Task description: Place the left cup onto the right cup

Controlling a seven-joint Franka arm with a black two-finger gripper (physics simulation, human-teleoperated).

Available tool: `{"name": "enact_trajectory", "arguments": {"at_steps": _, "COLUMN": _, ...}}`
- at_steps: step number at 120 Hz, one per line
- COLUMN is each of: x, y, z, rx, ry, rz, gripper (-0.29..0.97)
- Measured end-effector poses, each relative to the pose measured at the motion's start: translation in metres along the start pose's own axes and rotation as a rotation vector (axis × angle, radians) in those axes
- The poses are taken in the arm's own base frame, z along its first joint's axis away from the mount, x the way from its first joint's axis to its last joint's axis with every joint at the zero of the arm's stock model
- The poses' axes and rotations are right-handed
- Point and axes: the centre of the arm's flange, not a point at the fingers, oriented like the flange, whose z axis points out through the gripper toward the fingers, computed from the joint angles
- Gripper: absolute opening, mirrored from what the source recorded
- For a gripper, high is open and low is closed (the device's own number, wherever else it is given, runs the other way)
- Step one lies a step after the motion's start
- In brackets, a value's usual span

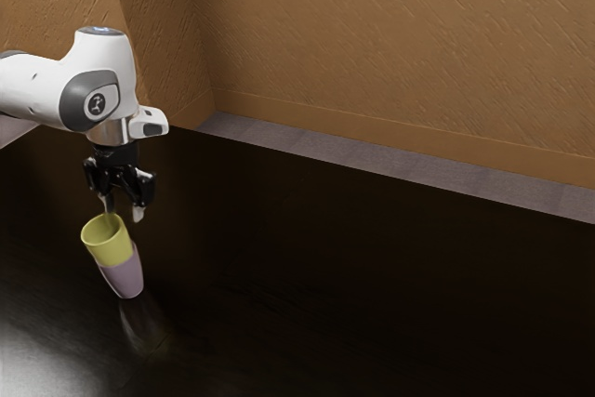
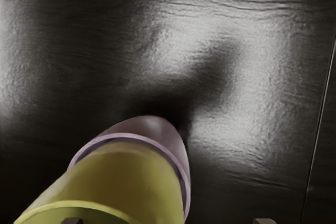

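Observation:
A yellow-green cup [image 1: 102, 239] sits nested inside a lilac cup [image 1: 126, 276], and the pair leans toward the exterior view's left on the dark table [image 1: 353, 285]. My gripper [image 1: 123, 208] hangs just above the yellow-green cup's rim, fingers apart and open. One fingertip [image 1: 107, 202] is over the cup's mouth, the other is beside the rim. From the wrist camera the yellow-green cup [image 2: 110, 182] lies directly under my hand with the lilac cup [image 2: 157, 135] wrapped around it.
The glossy black tabletop stretches wide to the exterior view's right. A grey floor strip [image 1: 409, 166] and brown textured walls [image 1: 390, 44] lie behind it. A thin seam [image 2: 317, 129] runs across the table beside the cups.

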Motion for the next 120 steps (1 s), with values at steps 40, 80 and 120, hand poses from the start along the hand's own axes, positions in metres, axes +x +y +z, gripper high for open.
{"name": "enact_trajectory", "arguments": {"at_steps": 40, "x": -0.003, "y": 0.002, "z": -0.009, "rx": 0.002, "ry": 0.005, "rz": 0.002, "gripper": 0.63}}
{"name": "enact_trajectory", "arguments": {"at_steps": 80, "x": -0.005, "y": 0.006, "z": -0.029, "rx": 0.006, "ry": 0.019, "rz": 0.01, "gripper": 0.67}}
{"name": "enact_trajectory", "arguments": {"at_steps": 120, "x": -0.003, "y": 0.038, "z": -0.076, "rx": -0.013, "ry": 0.03, "rz": 0.064, "gripper": 0.68}}
